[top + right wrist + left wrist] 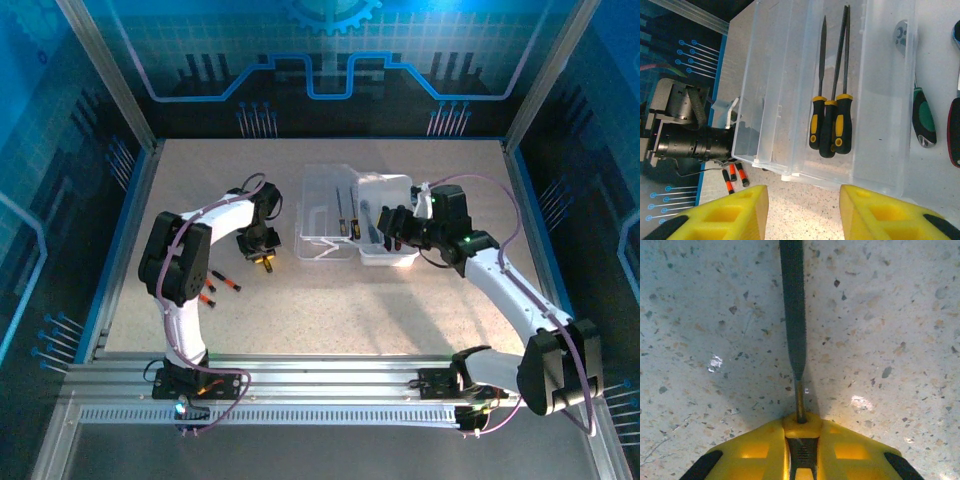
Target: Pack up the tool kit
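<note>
Case lies open on the table, in its far half, roughly midway between the left and right edges. The left gripper hangs just beside the case's near-left corner, low over the table. The right gripper hangs over the right half of the case. Three small orange-and-black pieces lie on the table nearer the left edge, beside the left arm. In the left wrist view, the left gripper has its yellow fingers closed on the thin metal shank of a file, whose dark blade runs straight away from them, low over the speckled table. In the right wrist view, the right gripper stands wide apart with nothing between its yellow fingers, above the table just short of the case. Three files with yellow-and-black handles lie side by side in a clear compartment, tips pointing away. A wrench with a silver head and green handle lies in the next compartment to their right. The orange-and-black pieces lie just outside the case's near-left corner.
</note>
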Robot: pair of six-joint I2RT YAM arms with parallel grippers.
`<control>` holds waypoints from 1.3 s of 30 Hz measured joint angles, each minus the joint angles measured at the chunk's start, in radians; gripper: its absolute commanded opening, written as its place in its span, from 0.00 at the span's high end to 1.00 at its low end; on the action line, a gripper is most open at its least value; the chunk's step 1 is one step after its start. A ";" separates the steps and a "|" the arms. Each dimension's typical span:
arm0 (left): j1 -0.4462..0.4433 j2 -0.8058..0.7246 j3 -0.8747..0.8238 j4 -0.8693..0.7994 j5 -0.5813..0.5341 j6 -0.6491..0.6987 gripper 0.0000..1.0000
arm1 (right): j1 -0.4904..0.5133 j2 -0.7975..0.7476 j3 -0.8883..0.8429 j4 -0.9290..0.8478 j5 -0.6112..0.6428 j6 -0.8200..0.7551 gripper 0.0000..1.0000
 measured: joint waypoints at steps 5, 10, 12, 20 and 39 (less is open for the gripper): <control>0.001 -0.012 -0.002 0.032 0.000 0.002 0.83 | 0.000 -0.005 0.000 -0.006 -0.001 0.000 0.57; 0.003 -0.073 -0.002 0.042 0.000 0.004 0.84 | 0.000 -0.020 0.000 -0.019 -0.005 0.000 0.57; 0.005 -0.111 -0.001 0.042 0.000 0.006 0.83 | 0.000 -0.028 0.000 -0.019 -0.005 0.003 0.57; 0.008 -0.265 0.079 0.015 0.008 0.010 0.82 | 0.046 -0.032 0.024 -0.043 -0.003 0.004 0.57; -0.163 -0.278 0.263 0.077 0.265 -0.106 0.82 | 0.276 0.164 0.246 -0.026 0.022 -0.008 0.55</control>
